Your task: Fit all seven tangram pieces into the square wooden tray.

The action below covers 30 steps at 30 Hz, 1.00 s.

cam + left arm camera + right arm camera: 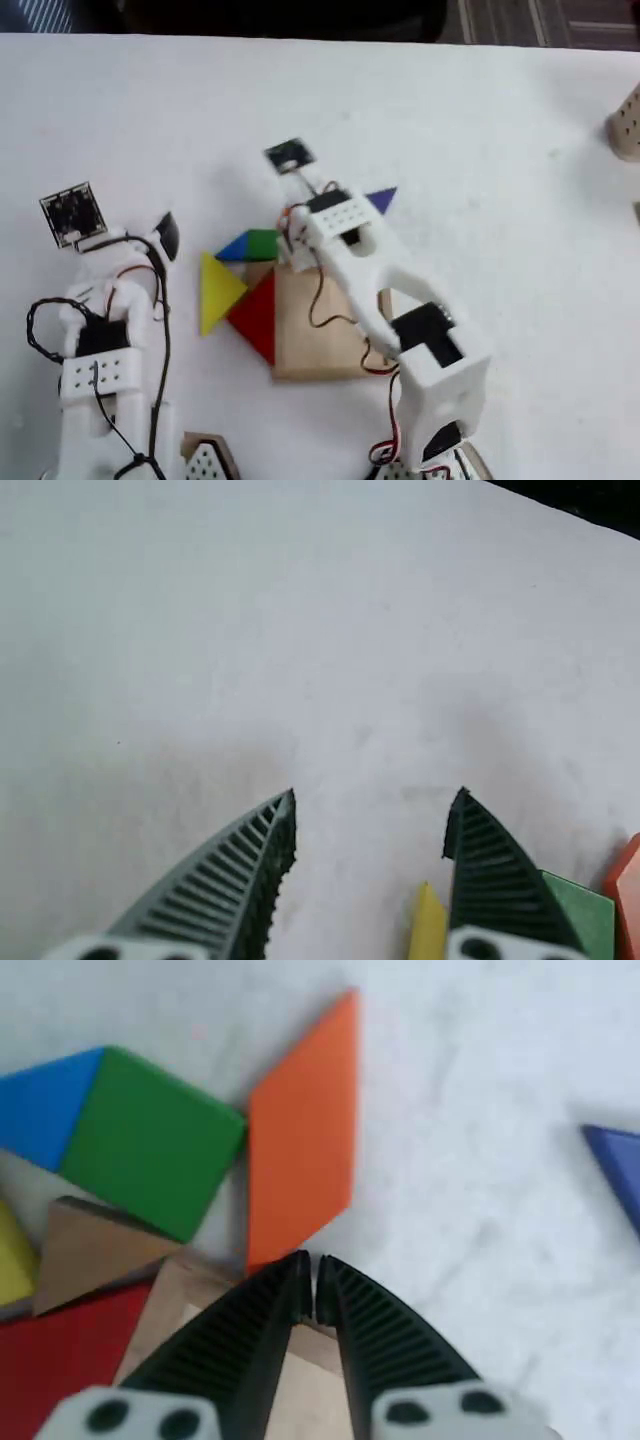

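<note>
The square wooden tray (320,355) sits mid-table, a plain pale board with the right arm stretched across it. Against its left side lies the red triangle (256,315), long edge running near to far and its apex pointing left; whether it rests in the tray or just beside it I cannot tell. The yellow triangle (217,290) mirrors it, apex pointing right, the two tips reaching past each other. Just beyond the tray's far left corner the blue triangle (233,247) and the green square (265,242) lie edge to edge. The orange parallelogram (300,1130) lies beside the green square, one sharp corner just by the right gripper (312,1270) and its long axis running away from those tips. That gripper's ribbed fingers are pressed almost together with nothing between them (only a sliver of gap shows). A dark blue triangle (383,200) lies apart to the far right. The left gripper (375,815) hovers over bare table left of the pieces, fingers spread wide and holding nothing.
</note>
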Tool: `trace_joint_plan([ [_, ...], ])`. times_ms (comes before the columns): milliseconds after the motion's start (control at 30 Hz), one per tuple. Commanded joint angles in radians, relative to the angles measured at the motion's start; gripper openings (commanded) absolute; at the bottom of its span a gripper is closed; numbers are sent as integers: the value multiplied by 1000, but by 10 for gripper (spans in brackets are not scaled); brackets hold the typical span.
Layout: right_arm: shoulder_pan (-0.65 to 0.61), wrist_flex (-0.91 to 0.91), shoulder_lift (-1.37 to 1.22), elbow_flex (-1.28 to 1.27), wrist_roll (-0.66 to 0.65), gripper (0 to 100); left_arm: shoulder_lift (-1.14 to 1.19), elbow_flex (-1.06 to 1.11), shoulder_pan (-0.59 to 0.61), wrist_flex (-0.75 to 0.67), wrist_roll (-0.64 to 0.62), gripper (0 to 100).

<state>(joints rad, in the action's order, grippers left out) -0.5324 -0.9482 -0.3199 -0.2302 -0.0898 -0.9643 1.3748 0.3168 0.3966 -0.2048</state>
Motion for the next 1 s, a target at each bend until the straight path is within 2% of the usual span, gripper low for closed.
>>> trace_joint_plan([
  [0, -65, 4, 73, 20, 0, 21, 4, -41, -19, -23, 8, 245],
  [100, -30, -71, 101, 77, 2, 19, 4, -41, -19, -23, 8, 245],
  [233, 171, -124, 156, 153, 129, 21, 4, -41, -19, -23, 8, 245],
  [333, 320, -54, 130, 170, 226, 22, 4, -41, -19, -23, 8, 245],
  [467, 421, 116, 1, 193, 262, 22, 4, -41, -19, -23, 8, 245],
  [567, 467, 130, -102, 284, 262, 22, 4, -41, -19, -23, 8, 245],
  [733, 509, 36, -248, 477, 262, 22, 4, -41, -18, -21, 8, 245],
  [833, 492, -19, -332, 575, 261, 22, 4, -41, -18, -21, 8, 245],
  [967, 409, -162, -407, 686, 242, 22, 4, -41, -18, -21, 8, 245],
])
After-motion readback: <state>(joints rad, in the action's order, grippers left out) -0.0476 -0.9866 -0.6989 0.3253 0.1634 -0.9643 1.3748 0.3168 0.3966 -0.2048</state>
